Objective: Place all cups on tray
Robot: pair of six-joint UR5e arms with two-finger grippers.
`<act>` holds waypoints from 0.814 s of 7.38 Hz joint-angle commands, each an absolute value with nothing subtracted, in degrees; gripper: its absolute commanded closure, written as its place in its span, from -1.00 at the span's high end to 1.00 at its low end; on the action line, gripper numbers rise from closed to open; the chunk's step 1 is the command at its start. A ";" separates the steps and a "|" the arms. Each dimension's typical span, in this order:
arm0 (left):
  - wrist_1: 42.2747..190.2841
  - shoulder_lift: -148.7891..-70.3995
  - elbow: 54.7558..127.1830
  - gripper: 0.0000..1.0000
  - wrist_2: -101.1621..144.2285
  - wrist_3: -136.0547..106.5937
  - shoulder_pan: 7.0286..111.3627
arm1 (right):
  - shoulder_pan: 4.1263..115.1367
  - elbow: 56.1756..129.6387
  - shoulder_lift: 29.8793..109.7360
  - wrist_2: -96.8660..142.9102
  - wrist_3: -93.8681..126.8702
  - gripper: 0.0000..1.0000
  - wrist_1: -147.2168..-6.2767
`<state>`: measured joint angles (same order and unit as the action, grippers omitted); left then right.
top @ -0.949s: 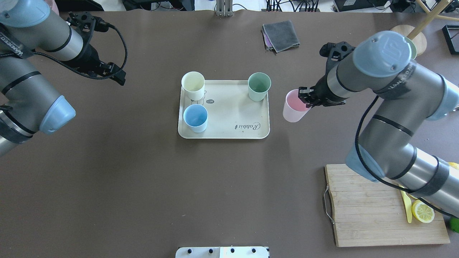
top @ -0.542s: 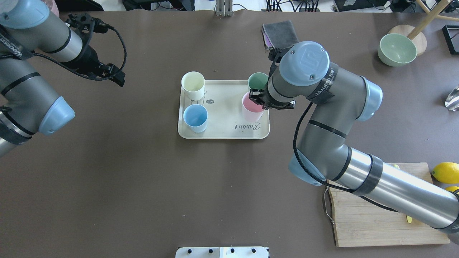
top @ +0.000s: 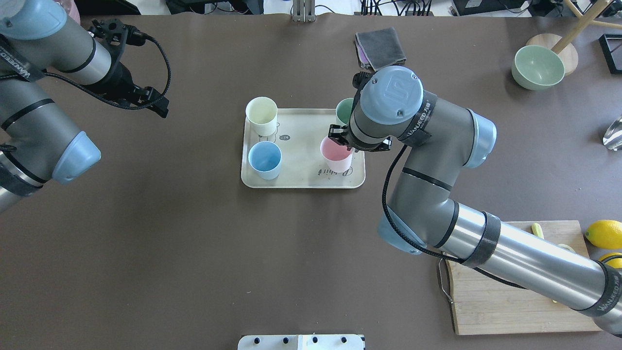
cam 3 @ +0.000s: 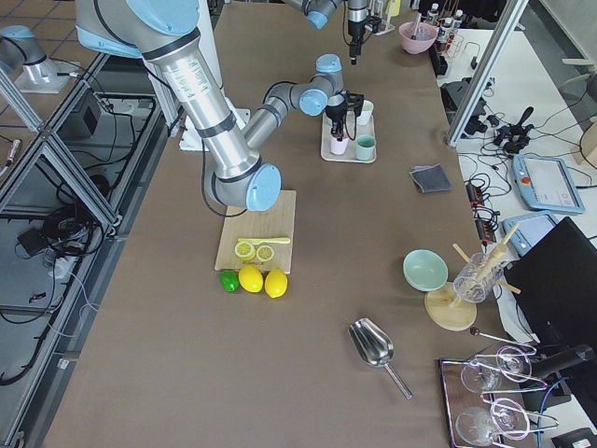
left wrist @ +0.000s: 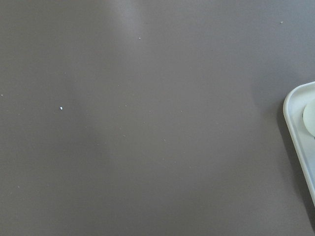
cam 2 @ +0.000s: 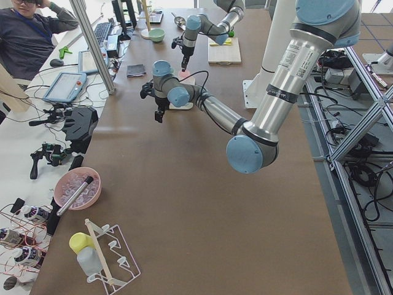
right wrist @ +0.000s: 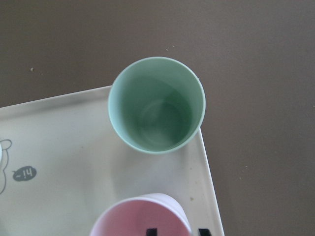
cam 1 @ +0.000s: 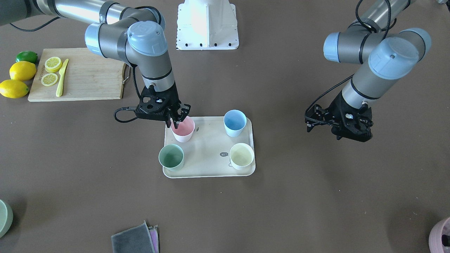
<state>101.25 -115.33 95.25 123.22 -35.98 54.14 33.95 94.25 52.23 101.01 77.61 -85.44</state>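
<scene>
Long table point(top: 194, 253), matte brown covering, under even diffuse light with soft shadows. Aluminium posts point(cam 2: 92, 46) along one edge. White side bench point(cam 2: 18, 147) beyond them, operator point(cam 2: 27, 40) seated there. Cables point(cam 2: 368, 175) underneath; tan tiled floor point(cam 3: 37, 11).

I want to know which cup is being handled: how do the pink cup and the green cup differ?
The pink cup has the right end effector opening around its rim to let it go, one finger inside; the green cup stands free, untouched. The pink cup is at the tray's corner nearer the robot; the green cup is at the farther corner on the same side. Both are open side up and alike in shape and size.
</scene>
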 commanded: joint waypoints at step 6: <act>101.16 -112.78 95.71 0.96 123.14 -35.34 56.50 | 39.18 100.26 58.75 104.22 67.28 1.00 -85.96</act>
